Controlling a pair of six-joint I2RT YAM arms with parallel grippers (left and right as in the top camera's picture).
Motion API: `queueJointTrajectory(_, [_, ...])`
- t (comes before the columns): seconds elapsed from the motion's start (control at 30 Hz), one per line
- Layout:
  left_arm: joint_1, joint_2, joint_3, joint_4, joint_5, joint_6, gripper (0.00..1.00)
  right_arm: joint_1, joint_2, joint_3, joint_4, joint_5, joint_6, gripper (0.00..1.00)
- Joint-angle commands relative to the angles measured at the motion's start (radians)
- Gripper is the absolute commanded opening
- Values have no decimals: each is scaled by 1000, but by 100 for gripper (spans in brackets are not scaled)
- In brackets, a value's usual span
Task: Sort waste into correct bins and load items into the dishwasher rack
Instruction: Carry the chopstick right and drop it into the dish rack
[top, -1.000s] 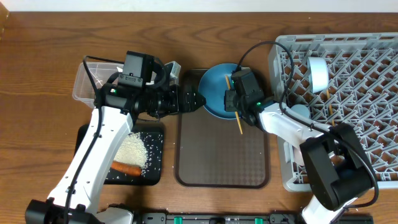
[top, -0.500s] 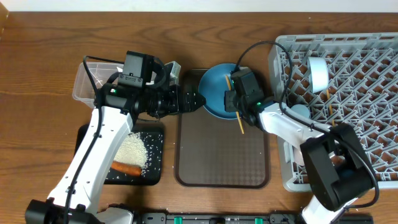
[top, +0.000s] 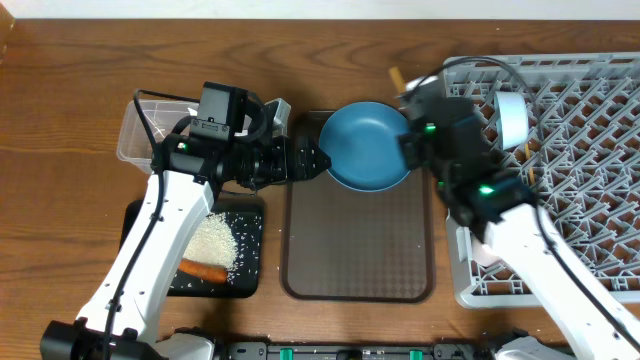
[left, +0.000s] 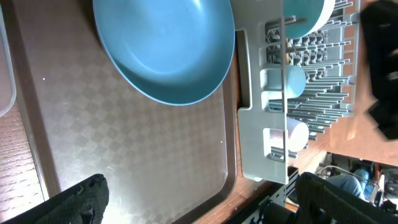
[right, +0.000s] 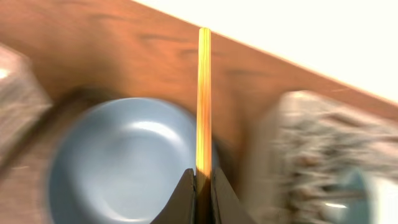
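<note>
Nearest, the black tray is holding an orange carrot and a heap of white rice. Beside it the brown serving tray is lying flat, with the blue plate sitting over its far edge. The left gripper is hovering close to the plate's left rim, its jaws spread wide. By the plate's far right rim, the right gripper is pinching a wooden chopstick, which is pointing straight out from its tightly pressed jaws. The clear tub is sitting at the far left. On the right, the grey rack is carrying the light blue bowl, a light blue cup and a pinkish-white cup
</note>
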Motion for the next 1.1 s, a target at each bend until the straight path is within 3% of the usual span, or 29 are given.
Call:
queueJointTrajectory(0.0, [3, -9, 6, -1, -9, 10, 98, -115, -55, 7, -26, 77, -237, 1])
queueJointTrajectory(0.33, [3, -9, 6, -1, -9, 10, 98, -535, -66, 7, -76, -41, -398, 1])
queueJointTrajectory(0.53, [3, -9, 6, -1, -9, 10, 98, -685, -15, 7, -59, -175, -425, 1])
queueJointTrajectory(1.07, [3, -9, 6, -1, -9, 10, 98, -711, 156, 7, -2, -198, -431, 1])
